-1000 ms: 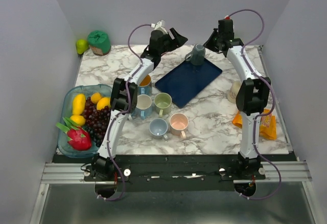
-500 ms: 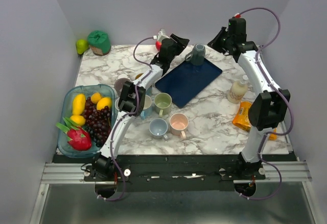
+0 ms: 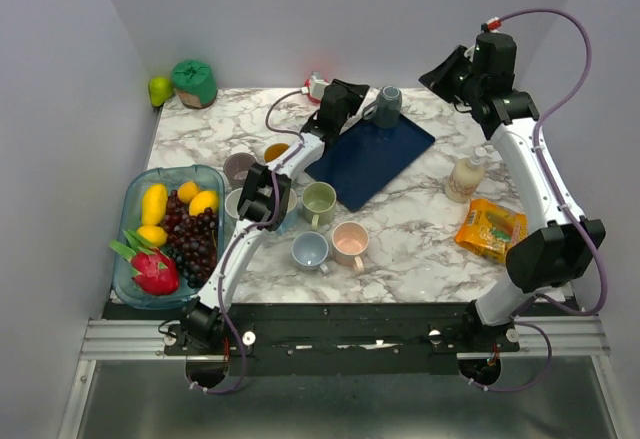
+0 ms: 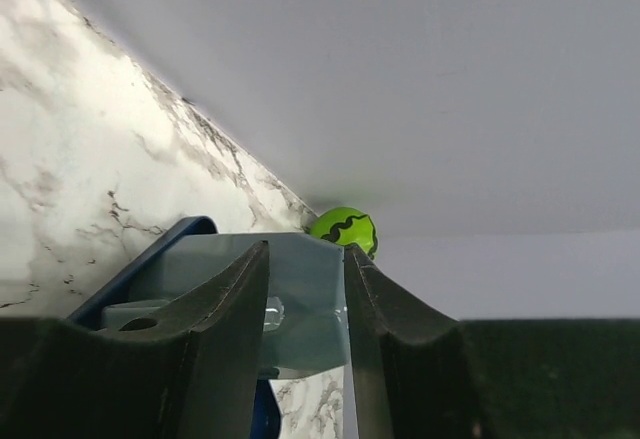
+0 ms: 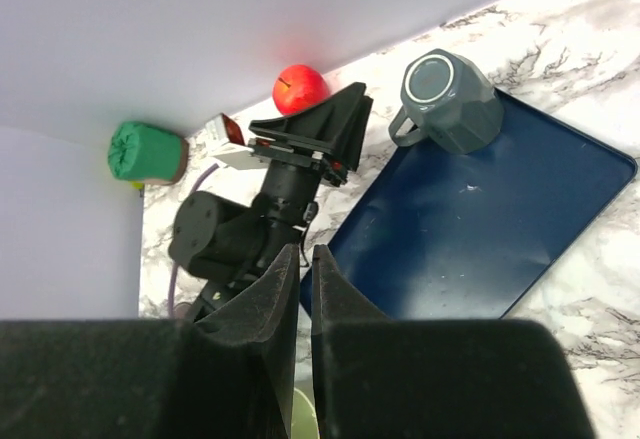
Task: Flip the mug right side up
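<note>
A grey-blue mug (image 3: 388,105) stands mouth down on the far corner of the dark blue tray (image 3: 365,164), its handle toward the left. My left gripper (image 3: 358,97) is stretched out low just left of that handle. In the left wrist view its fingertips (image 4: 262,251) frame the mug (image 4: 300,294), which lies just past them. The right wrist view shows a small gap between the left gripper (image 5: 355,124) and the mug (image 5: 450,87), so the jaws are open and narrow. My right gripper (image 3: 447,69) hangs high at the back right, and its jaws (image 5: 305,251) are shut on nothing.
Several upright mugs (image 3: 318,201) stand in front of the tray, beside a glass bowl of fruit (image 3: 135,259). A bottle (image 3: 465,174) and an orange packet (image 3: 490,229) lie on the right. A red apple (image 3: 318,84), a green pouch (image 3: 193,81) and a striped green ball (image 4: 345,229) line the back wall.
My left arm has reached right toward the mug and its jaws have narrowed. My right arm has lifted up and away to the right.
</note>
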### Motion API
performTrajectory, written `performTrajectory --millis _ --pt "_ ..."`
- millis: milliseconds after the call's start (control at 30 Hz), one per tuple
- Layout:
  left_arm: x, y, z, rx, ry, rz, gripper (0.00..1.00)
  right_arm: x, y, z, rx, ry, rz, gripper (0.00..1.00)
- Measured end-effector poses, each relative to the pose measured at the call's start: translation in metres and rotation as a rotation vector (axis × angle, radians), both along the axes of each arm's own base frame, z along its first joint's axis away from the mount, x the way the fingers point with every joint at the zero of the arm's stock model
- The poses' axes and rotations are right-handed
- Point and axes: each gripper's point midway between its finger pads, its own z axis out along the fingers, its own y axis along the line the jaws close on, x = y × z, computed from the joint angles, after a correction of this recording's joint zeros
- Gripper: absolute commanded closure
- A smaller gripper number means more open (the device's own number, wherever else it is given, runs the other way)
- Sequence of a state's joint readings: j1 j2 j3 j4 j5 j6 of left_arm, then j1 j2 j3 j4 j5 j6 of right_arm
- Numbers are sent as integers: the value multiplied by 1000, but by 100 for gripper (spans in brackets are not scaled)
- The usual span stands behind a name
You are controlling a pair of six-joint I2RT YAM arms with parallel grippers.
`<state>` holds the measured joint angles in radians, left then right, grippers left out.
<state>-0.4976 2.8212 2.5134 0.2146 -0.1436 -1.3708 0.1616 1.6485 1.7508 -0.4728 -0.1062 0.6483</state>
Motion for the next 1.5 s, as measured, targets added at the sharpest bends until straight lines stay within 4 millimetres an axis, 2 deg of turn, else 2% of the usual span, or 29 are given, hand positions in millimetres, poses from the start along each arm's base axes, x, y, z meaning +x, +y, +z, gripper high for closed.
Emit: performTrajectory --millis 133,300,500,800,867,900,1033,1333,1400,1500 --pt "0 -1 -13 3 18 3 57 -10 -2 12 6 -23 -1 84" --pt "-9 -16 -21 13 33 -19 57 -15 -2 14 9 -26 -2 84" --pt "-24 -41 -13 9 14 -50 57 -19 -3 9 5 -4 -5 84" --pt "-37 -60 -17 46 -15 -99 59 -21 -6 -3 -4 24 -14 83" --pt "-43 -59 -29 87 -5 -114 60 -22 -6 -8 -8 34 -16 84" --pt "-60 -54 -57 206 36 -155 61 -23 -8 -16 -17 52 -22 84" --pt "-75 -51 -65 293 33 -199 63 -26 -10 -23 -28 67 -28 84" --pt "-104 -71 -12 394 -186 -422 68 -33 -18 -23 -66 60 -48 83" --pt "-111 -76 -7 408 -221 -464 70 -35 -20 -22 -74 56 -50 83" --pt "-123 -76 -10 438 -238 -512 70 -38 -22 -24 -85 57 -53 83"
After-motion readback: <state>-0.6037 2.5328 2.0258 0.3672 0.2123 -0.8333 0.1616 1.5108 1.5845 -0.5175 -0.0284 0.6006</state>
